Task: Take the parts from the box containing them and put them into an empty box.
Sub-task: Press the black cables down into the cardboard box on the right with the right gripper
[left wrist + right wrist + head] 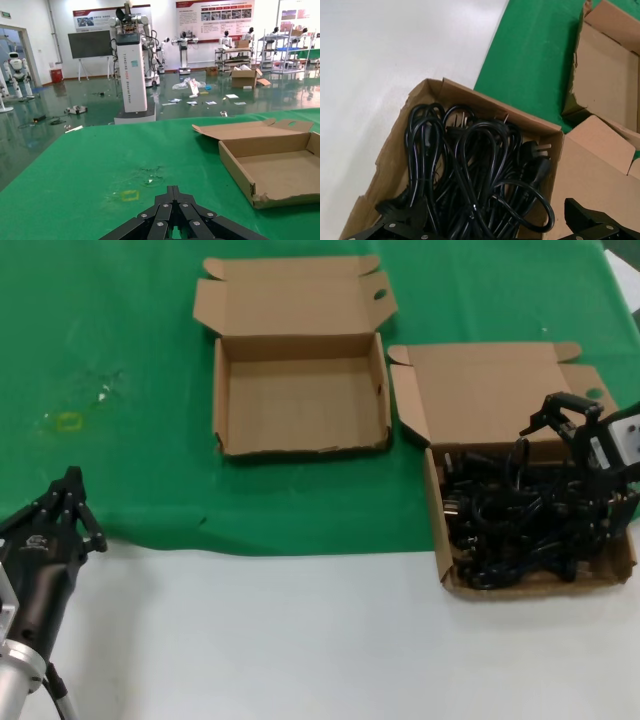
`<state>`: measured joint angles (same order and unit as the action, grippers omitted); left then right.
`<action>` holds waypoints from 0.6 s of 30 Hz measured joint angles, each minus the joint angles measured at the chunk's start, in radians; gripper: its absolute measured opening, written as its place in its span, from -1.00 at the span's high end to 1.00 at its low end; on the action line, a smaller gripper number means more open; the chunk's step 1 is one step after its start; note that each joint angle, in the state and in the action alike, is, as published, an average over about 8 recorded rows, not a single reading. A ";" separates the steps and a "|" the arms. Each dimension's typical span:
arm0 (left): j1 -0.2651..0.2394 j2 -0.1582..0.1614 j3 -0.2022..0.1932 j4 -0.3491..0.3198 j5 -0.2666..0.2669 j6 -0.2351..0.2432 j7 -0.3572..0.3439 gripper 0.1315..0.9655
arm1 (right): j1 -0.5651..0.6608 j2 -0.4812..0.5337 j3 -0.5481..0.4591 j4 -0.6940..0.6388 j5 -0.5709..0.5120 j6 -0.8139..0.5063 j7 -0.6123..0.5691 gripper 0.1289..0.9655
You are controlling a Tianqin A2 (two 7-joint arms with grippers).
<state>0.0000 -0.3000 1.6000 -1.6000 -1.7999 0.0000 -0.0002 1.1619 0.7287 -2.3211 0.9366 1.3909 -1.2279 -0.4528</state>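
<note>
right gripper (pixel 560 415) fingers spread wide, over cords (pixel 520 515) in full box (pixel 445 565) | empty box (pixel 222 400) beside full box | left gripper (pixel 70 495) fingers clenched, far from it above desk (pixel 300 640)

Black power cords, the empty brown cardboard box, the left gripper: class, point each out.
Black power cords (pixel 475 175): right wrist view, on the tangled coils' middle.
Empty brown cardboard box (pixel 300 400): head view, on its bare floor.
Left gripper (pixel 72 502): head view, at its fingertips.
</note>
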 joint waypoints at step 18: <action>0.000 0.000 0.000 0.000 0.000 0.000 0.000 0.97 | -0.035 -0.017 0.068 -0.028 -0.078 -0.030 -0.027 -0.88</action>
<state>0.0000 -0.3000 1.6001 -1.6000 -1.7995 0.0000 -0.0005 1.1270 0.7115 -2.2531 0.9082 1.3125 -1.2577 -0.4797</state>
